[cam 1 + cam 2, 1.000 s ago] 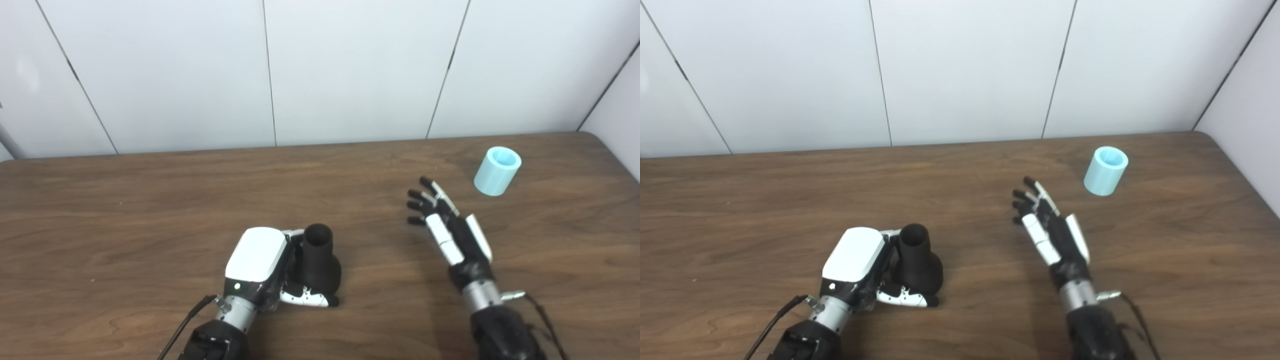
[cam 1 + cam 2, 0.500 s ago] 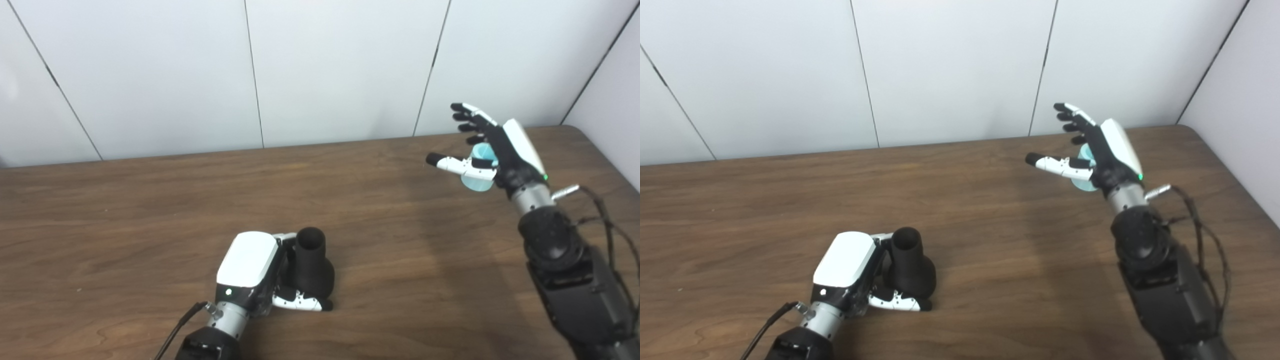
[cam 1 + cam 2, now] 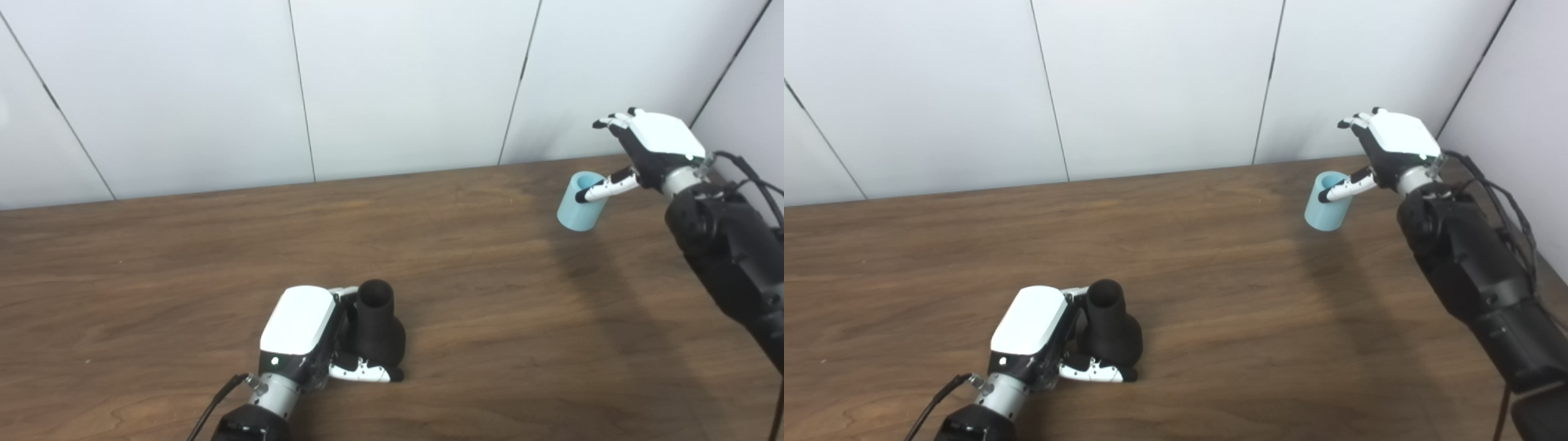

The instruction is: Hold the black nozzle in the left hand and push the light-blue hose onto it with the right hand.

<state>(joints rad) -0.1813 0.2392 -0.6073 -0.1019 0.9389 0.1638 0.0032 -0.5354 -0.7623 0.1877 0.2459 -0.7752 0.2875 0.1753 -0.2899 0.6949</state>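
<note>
Light-blue hose [image 3: 580, 210] stands at the surface's [image 3: 184, 257] far right; the right hand [image 3: 649, 144], spread and empty, has swung above it to grasp. Left hand [image 3: 306, 334] grips the black nozzle [image 3: 375, 324].

Robot hands at work on a wooden desk [image 3: 1213, 294].
The left hand [image 3: 1041, 343] wraps its fingers [image 3: 1090, 371] around the upright black nozzle [image 3: 1108, 334]; the right hand [image 3: 1387, 150], fingers spread, hovers over the light-blue hose [image 3: 1326, 205], thumb across its rim.

Matt black nozzle [image 3: 378, 327], smooth, seemingly plastic light-blue hose [image 3: 579, 211], wood-grain table [image 3: 184, 257].
</note>
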